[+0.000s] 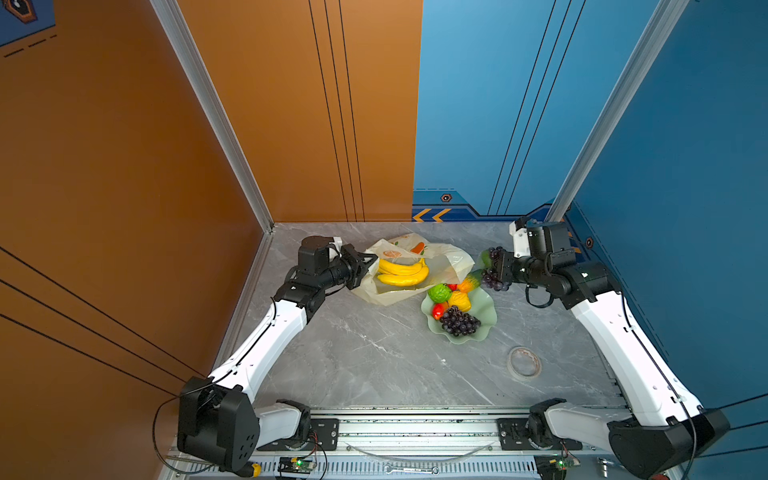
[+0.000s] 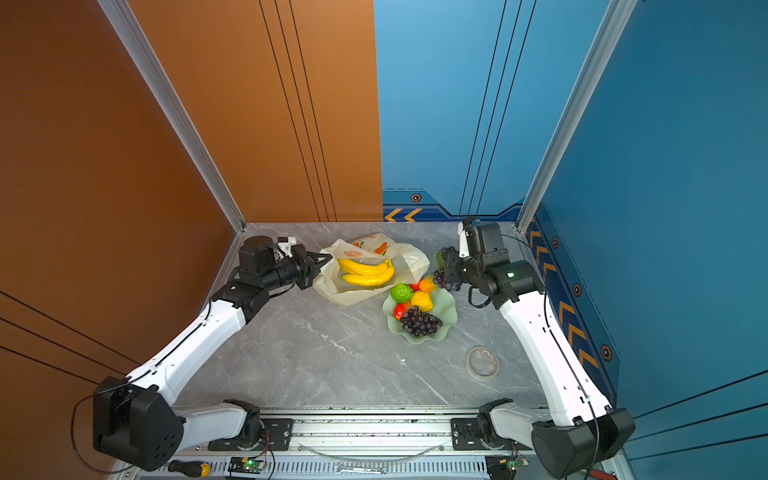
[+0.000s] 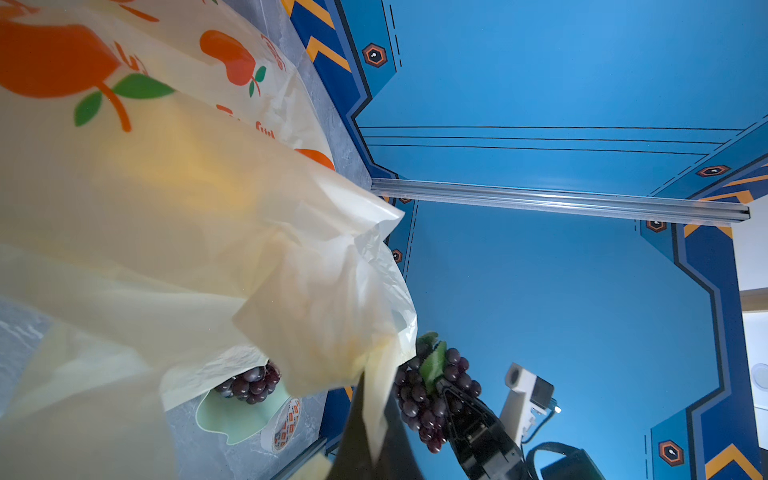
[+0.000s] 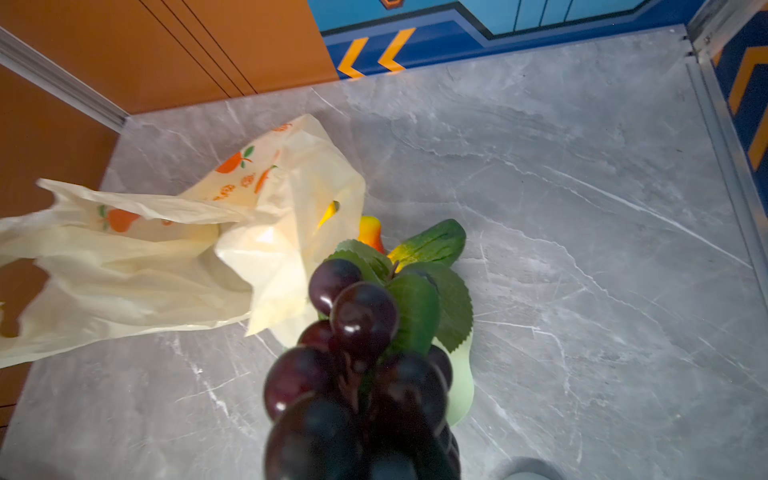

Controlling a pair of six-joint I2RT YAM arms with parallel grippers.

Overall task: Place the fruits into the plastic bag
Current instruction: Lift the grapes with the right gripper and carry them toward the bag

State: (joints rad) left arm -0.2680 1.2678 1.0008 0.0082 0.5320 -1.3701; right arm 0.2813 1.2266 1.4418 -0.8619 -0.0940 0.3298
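Note:
The plastic bag [image 1: 386, 297] lies open at the back of the table, with a yellow banana bunch [image 1: 402, 272] inside it. My left gripper [image 1: 373, 260] is shut on the bag's left rim, and a strip of film is pinched between its fingers [image 3: 353, 436]. My right gripper [image 1: 495, 267] hangs to the right of the bag, above the dish's far edge. It is shut on a purple grape cluster [image 1: 494, 282] with green leaves, which fills the lower middle of the right wrist view [image 4: 353, 353] and hides the fingers. On the green dish [image 1: 488, 328] lie another grape cluster [image 1: 459, 321], a bumpy green fruit [image 1: 439, 293], a yellow lumpy fruit [image 1: 459, 300], a red mango [image 1: 437, 311] and a papaya [image 1: 469, 282].
A roll of tape [image 1: 524, 362] lies flat on the grey marble table, near the right arm and in front of the dish. Orange and blue walls close in the back and both sides. A metal rail with tools runs along the front edge.

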